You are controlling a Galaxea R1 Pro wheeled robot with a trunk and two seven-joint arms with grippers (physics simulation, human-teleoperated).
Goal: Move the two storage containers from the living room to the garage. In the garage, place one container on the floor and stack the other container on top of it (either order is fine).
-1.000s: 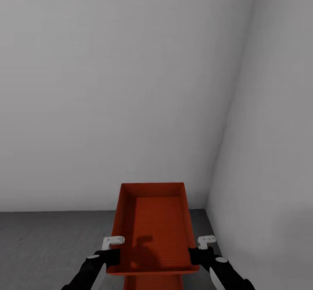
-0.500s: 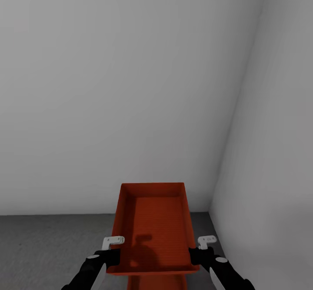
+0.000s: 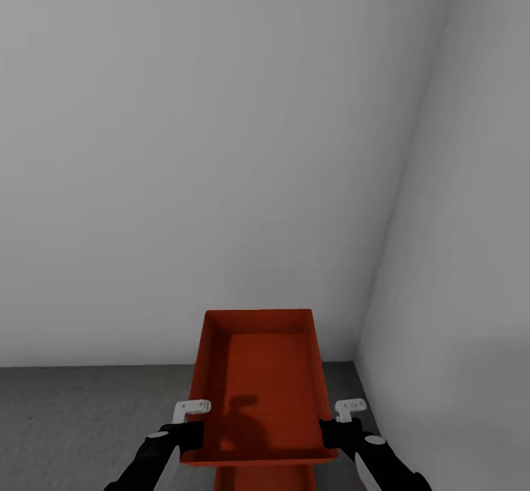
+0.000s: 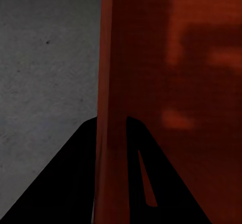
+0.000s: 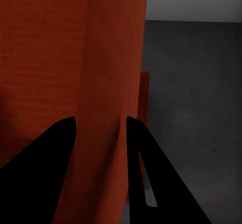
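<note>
One red-orange storage container (image 3: 261,384) hangs level in front of me, held at its near end by both arms. My left gripper (image 3: 193,436) is shut on its left side wall, and the left wrist view has the fingers of the left gripper (image 4: 112,126) astride that wall. On the opposite side wall, my right gripper (image 3: 330,433) is shut as well; the right gripper (image 5: 101,123) straddles the wall in its wrist view. Directly below shows the second container (image 3: 265,478), whose edge (image 5: 143,98) peeks out beside the held one. Dark grey concrete floor (image 3: 73,417) lies underneath.
A plain pale grey wall (image 3: 221,145) stands close ahead. A second wall (image 3: 471,292) meets it in a corner at the right, just beyond the containers. Open concrete stretches to the left.
The whole view has shifted a little: the wall corner sits further right and the floor line lower than a second ago. Container and grippers keep their place in the picture.
</note>
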